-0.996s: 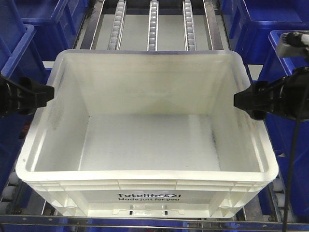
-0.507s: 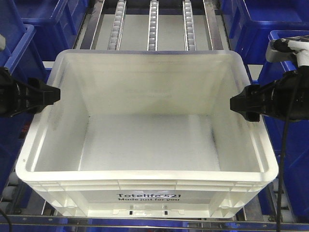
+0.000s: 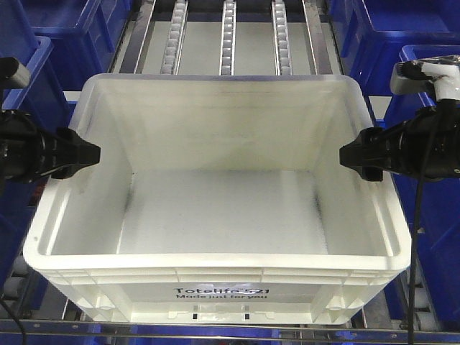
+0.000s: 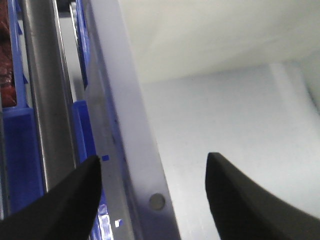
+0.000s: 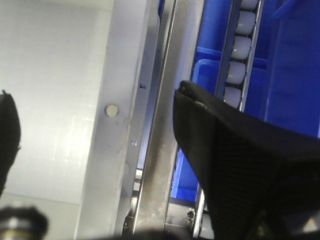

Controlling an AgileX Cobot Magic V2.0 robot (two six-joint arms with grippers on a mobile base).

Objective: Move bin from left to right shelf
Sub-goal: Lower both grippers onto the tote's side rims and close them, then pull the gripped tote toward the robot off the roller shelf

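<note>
The bin (image 3: 215,208) is a large white crate with black "Totelife 521" print on its near side, and it rests on the roller shelf in the front view. My left gripper (image 3: 90,154) is open at the bin's left wall. In the left wrist view the white rim (image 4: 142,150) runs between the two black fingers of that gripper (image 4: 153,159), one finger outside and one inside. My right gripper (image 3: 348,154) is open at the right wall. In the right wrist view the rim (image 5: 120,125) passes between the spread fingers of this gripper (image 5: 95,92).
Dark blue crates stand close on both sides (image 3: 25,79) (image 3: 435,230) and behind (image 3: 402,29). Roller rails (image 3: 228,36) run away behind the bin. Metal shelf rails flank the bin's walls (image 4: 45,100) (image 5: 160,150), and a steel bar (image 3: 215,332) crosses the front.
Both grippers have moved inward toward the bin's middle, the left one rightward and the right one leftward, so that their tips now reach over the side rims. The bin has not moved.
</note>
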